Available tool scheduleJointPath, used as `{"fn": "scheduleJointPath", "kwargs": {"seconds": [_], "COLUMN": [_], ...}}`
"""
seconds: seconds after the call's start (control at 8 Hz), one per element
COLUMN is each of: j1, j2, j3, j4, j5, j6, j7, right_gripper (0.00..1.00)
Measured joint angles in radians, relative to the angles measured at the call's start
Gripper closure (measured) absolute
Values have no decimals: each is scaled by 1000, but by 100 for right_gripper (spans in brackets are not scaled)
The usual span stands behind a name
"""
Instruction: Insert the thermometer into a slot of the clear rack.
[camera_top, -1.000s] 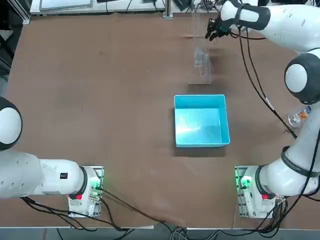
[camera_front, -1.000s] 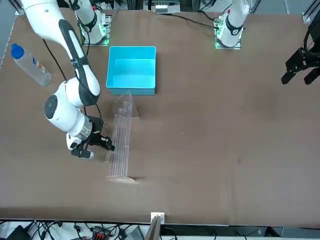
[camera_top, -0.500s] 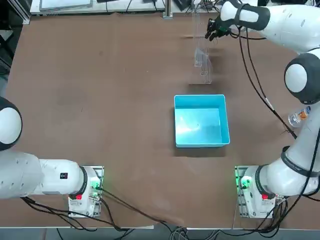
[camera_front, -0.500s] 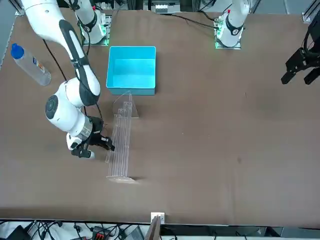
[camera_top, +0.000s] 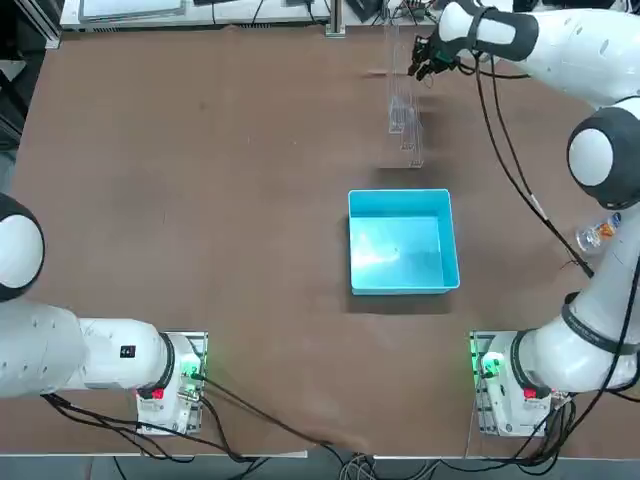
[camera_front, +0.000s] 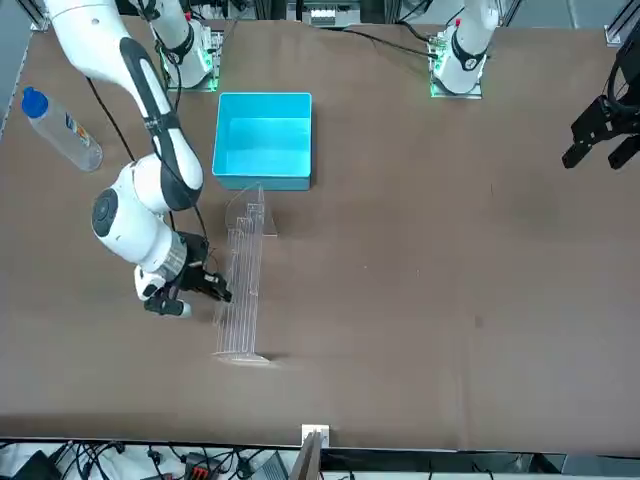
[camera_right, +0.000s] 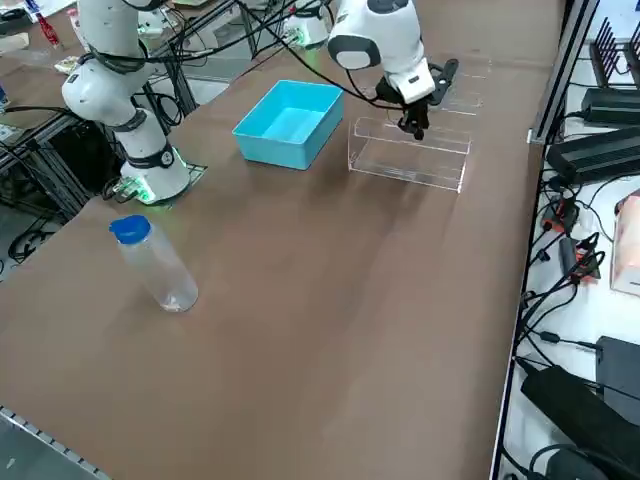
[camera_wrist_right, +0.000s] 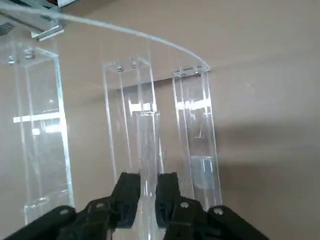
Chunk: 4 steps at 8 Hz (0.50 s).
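Nothing much has shifted since a second ago: your right gripper (camera_front: 212, 292) still sits at the far end of the clear rack (camera_front: 243, 283), jaws pinched narrow on the thermometer (camera_wrist_right: 148, 165), which stands upright between the fingers (camera_wrist_right: 166, 192) against the rack's middle post. The brown table (camera_top: 220, 200) also carries a blue box (camera_top: 402, 241) just near of the rack and a clear bottle (camera_right: 154, 264) well off on the right side. Cables and gear crowd the floor beyond the table edge. The thermometer is lost in the three wider views, and you cannot tell whether its tip has entered a slot
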Motion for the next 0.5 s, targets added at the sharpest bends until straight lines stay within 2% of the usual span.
{"fn": "scheduleJointPath", "kwargs": {"seconds": [0.5], "j1": [9], "j2": [3], "j3": [-1], "j4": [0], "j5": [-39], "j6": [1], "j7": [9], "right_gripper": [78]}}
